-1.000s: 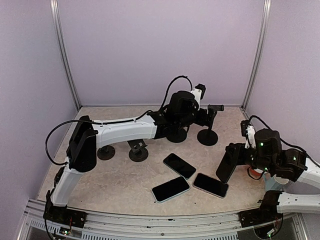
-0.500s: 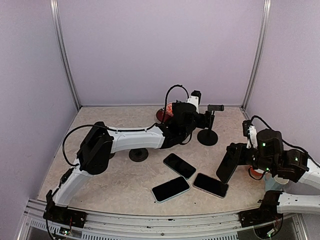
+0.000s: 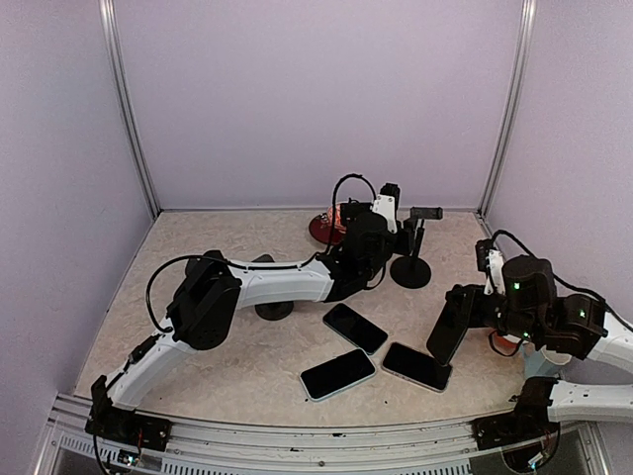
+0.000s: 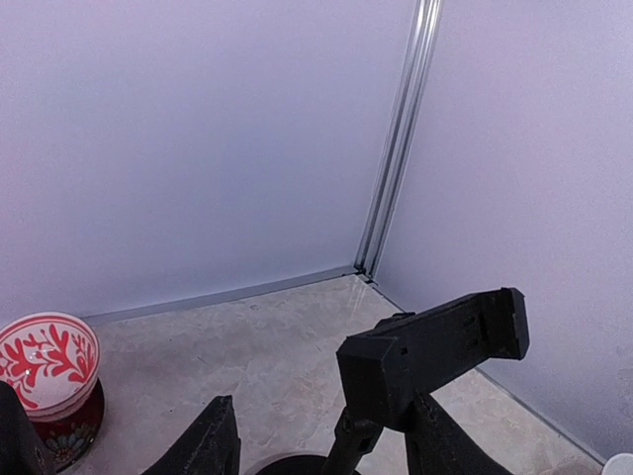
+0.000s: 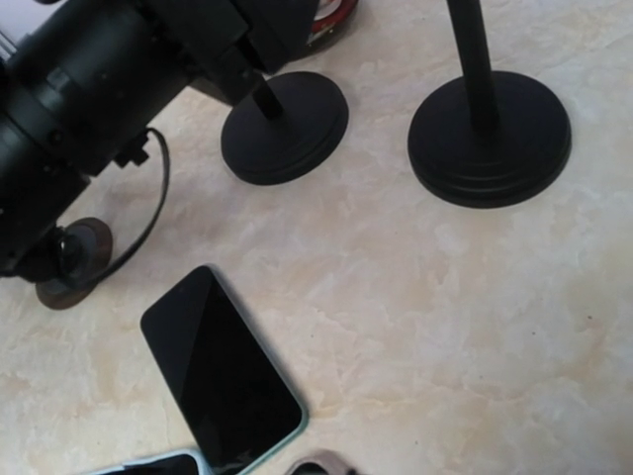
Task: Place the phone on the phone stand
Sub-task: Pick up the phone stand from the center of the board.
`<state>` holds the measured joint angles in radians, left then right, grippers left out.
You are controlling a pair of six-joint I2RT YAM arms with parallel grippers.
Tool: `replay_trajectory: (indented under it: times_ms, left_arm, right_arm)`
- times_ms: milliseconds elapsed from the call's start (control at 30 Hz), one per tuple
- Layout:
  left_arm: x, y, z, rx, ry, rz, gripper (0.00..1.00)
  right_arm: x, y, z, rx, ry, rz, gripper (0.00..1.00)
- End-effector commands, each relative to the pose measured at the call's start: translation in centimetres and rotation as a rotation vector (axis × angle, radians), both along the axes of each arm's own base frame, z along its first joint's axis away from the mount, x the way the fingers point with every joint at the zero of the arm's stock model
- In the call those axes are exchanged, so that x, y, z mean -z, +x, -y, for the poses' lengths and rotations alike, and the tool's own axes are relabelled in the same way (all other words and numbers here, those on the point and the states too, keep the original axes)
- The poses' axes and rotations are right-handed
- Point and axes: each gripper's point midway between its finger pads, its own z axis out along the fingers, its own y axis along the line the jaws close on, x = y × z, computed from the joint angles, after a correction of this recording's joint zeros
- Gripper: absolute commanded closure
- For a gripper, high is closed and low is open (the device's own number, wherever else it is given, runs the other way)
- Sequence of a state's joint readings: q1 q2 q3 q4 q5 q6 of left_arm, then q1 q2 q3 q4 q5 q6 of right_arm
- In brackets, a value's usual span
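We found a marbled beige counter bearing three dark phones, flat near its middle: the far phone, near-left phone and near-right phone. Behind them stood a phone stand; left, a round black base; farthest, a red bowl.

Four phones show: a middle phone, a front phone and a right-hand phone lie flat on the surface, and a raised phone sits in the right claw. Three phone stands can be counted: a tall stand, a shadowed stand and a low stand; the left arm may hide more. There is one red-and-white bowl.
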<state>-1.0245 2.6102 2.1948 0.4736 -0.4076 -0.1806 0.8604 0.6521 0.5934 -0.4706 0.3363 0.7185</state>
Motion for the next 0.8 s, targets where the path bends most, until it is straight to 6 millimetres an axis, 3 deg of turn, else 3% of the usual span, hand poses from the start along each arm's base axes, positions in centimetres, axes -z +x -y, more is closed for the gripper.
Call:
replay_trajectory:
  times_ms: [0, 233, 567, 767]
  left_arm:
    - [-1.5, 0.5, 0.1, 0.01, -0.058, 0.047, 0.52]
    - [-2.0, 0.6, 0.1, 0.023, -0.07, 0.065, 0.64]
    - [-3.8, -0.7, 0.7, 0.058, -0.075, 0.102, 0.99]
    - [-7.0, -3.5, 0.7, 0.066, -0.093, 0.162, 1.0]
  right_arm:
    - [-1.7, 0.6, -0.2, 0.013, 0.042, 0.048, 1.0]
    - [-2.1, 0.8, -0.2, 0.014, 0.036, 0.055, 1.0]
    - [-2.3, 0.6, -0.1, 0.015, 0.05, 0.049, 1.0]
    - [-2.3, 0.3, 0.4, 0.023, 0.055, 0.047, 1.0]
